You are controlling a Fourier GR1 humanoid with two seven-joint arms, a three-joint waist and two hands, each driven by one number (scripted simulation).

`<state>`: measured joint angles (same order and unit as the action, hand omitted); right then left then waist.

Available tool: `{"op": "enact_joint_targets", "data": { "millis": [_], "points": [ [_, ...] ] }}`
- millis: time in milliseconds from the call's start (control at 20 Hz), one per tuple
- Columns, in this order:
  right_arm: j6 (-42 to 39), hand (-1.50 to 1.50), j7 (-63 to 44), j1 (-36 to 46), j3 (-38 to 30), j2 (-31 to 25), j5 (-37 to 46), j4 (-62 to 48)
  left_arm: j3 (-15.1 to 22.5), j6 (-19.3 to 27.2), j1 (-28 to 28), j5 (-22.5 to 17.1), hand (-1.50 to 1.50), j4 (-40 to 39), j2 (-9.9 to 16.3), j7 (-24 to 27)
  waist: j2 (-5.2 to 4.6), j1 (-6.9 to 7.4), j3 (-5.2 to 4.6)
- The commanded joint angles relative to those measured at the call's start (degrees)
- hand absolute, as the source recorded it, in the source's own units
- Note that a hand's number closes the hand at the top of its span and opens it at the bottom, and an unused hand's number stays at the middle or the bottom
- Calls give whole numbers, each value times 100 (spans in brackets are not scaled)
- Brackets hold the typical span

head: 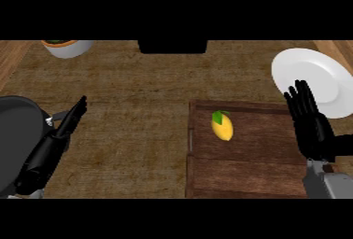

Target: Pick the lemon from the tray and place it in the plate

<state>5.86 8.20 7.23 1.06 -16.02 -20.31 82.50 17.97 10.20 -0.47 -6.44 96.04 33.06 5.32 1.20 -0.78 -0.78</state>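
Here the biggest thing is the counter (124,135), a brown, rough-looking surface that fills nearly all of the head view. On it lies the tray (255,177), a dark wooden board with a low rim, and I take this tray as the landmark for all other places. Beyond the tray's far right corner stands the plate (314,74), white and round, partly cut by the view's edge. Well to the left of the tray, at the view's border, a large dark round object (17,135) shows only in part; I cannot tell what it is. The left hand (66,123) is also well left of the tray, over the dark round object's right edge, with fingers stretched straight and holding nothing. The right hand (310,121) is above the tray's right edge, its straight, released fingers pointing toward the plate, and their tips overlap the plate's near rim in the view; it grasps nothing. Far beyond the tray's left side, at the top of the view, is a small white pot (69,47) with something orange and green inside. The lemon (222,126), yellow with a green leaf, lies on the tray in its far left part, apart from both hands.
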Motion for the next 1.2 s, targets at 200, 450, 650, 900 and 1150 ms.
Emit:
{"op": "enact_joint_targets", "data": {
  "millis": [200,450,650,900,1150],
  "points": [
    [-526,150,-866,1996,851,-1468,1478,363,-23,98,321,-802,0,-765,-751,-829,-222,632,-23],
    [100,-150,-1396,2937,1161,-2285,3407,-81,90,76,221,-1219,0,-1046,-1258,-1264,-233,497,25],
    [-10,-150,-1032,3543,1545,-1323,3579,-884,-149,157,54,-1434,0,-1199,-1452,-1667,-158,255,76],
    [-967,-150,-1582,3984,1624,-1519,3721,-530,-127,416,-49,-1071,0,-1530,-1794,-1431,-119,118,74],
    [-2328,-150,-2682,4447,2431,-1790,4010,-625,-97,340,14,-1109,0,-1398,-1715,-1558,-111,168,60]
  ]
}}
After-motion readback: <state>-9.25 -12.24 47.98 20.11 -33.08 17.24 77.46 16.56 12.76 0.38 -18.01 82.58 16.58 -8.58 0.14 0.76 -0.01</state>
